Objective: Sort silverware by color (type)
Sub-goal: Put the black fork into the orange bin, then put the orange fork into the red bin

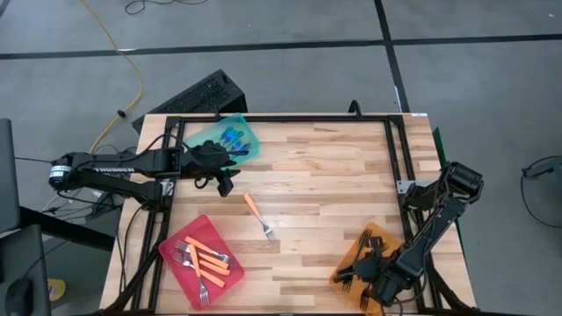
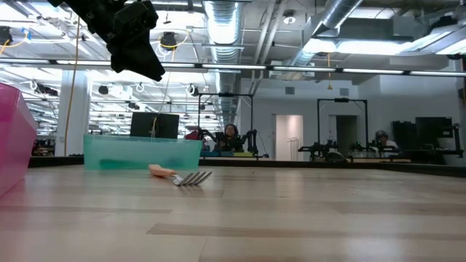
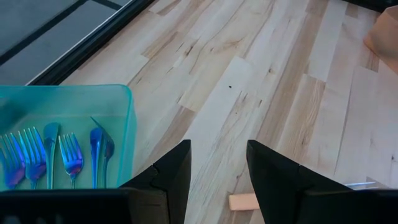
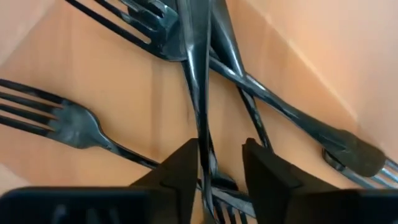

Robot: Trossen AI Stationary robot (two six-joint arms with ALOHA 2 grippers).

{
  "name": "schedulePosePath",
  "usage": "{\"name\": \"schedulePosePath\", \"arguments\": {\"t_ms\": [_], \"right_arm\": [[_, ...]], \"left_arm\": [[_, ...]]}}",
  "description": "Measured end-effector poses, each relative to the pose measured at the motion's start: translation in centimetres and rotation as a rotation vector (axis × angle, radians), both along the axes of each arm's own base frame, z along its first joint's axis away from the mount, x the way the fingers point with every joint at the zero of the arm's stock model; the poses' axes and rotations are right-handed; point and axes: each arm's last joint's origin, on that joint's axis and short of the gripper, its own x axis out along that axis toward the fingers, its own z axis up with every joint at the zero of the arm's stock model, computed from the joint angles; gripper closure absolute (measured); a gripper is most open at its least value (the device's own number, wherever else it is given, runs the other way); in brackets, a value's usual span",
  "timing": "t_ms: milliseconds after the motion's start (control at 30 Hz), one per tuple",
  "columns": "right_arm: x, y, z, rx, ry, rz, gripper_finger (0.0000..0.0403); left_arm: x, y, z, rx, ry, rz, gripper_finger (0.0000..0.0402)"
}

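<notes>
One orange-handled fork (image 1: 259, 217) lies flat on bare wood mid-table, also in the low view (image 2: 182, 175). Blue forks (image 3: 37, 158) lie in the teal tray (image 1: 250, 151) at the far left. Orange-handled forks (image 1: 207, 261) lie in the red tray (image 1: 176, 246) at the near left. Black forks (image 4: 68, 121) lie crossed in the orange tray (image 1: 369, 239) at the near right. My right gripper (image 4: 221, 146) is open, pointing down into that tray, its fingers on either side of one black fork's handle (image 4: 198, 93). My left gripper (image 3: 217, 180) hangs open and empty beside the teal tray. My right gripper comes from above with a slim black fork's handle (image 4: 203, 158) running between its open fingers, close beside one finger (image 4: 183, 168). Whether that finger touches the handle I cannot tell. The fork lies on the other black forks in the orange tray.
A black frame of rails (image 1: 395, 158) runs along the table's far and right sides. A black wedge-shaped box sits beyond the far left corner. Bare wood (image 1: 334, 184) lies between the trays. People sit at desks far behind the table (image 2: 231, 135).
</notes>
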Motion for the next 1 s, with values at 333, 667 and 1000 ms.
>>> {"name": "schedulePosePath", "arguments": {"t_ms": [333,667,1000], "right_arm": [[1.1,0.0,1.8,0.009,0.040,-0.035,0.0200],[1.6,0.6,4.6,0.001,0.044,-0.027,0.0208],[1.8,0.7,5.0,-0.001,0.026,-0.035,0.0209]], "left_arm": [[0.0,0.0,0.0,0.000,0.000,-0.001,0.0262],[0.3,-1.5,0.0,-0.003,0.017,-0.439,0.0262],[1.9,-4.4,-1.2,0.038,0.053,-0.634,0.0262]]}}
